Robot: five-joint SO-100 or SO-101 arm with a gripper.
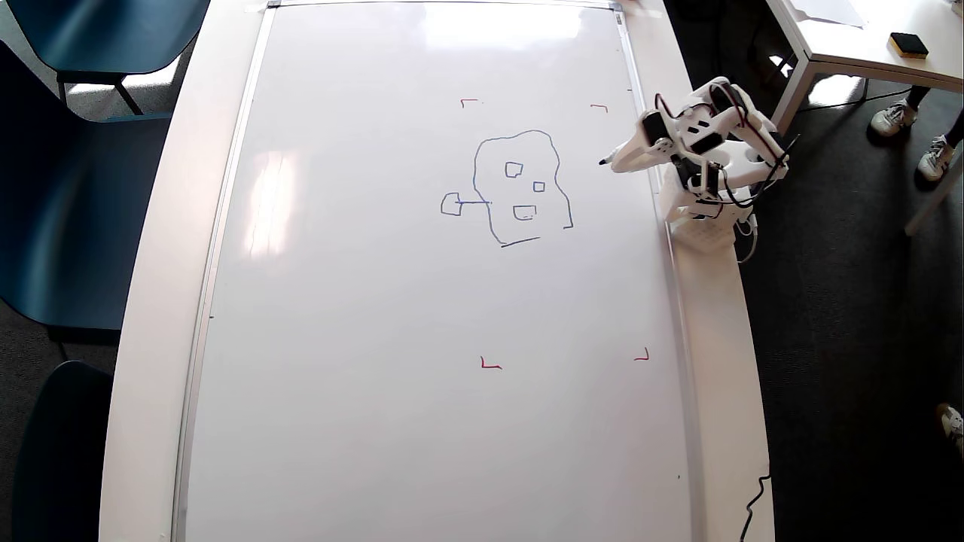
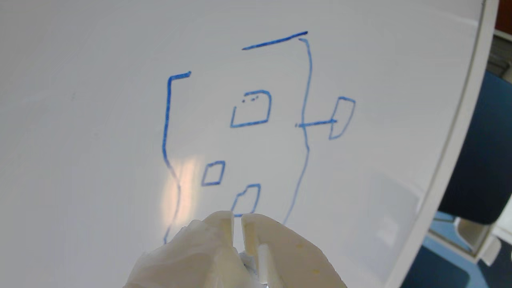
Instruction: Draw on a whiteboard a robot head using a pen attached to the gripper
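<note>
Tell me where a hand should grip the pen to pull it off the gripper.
At the pen's dark tip, the only part showing past the gripper, coming from the robot head side in the overhead view; the rest is hidden.

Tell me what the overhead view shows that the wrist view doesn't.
Only the overhead view shows the pen tip off to the right of the drawing, the red corner marks and the arm's base. Only the wrist view shows the gripper tips almost together, close up. Both show the robot head on the whiteboard, outline unclosed.
</note>
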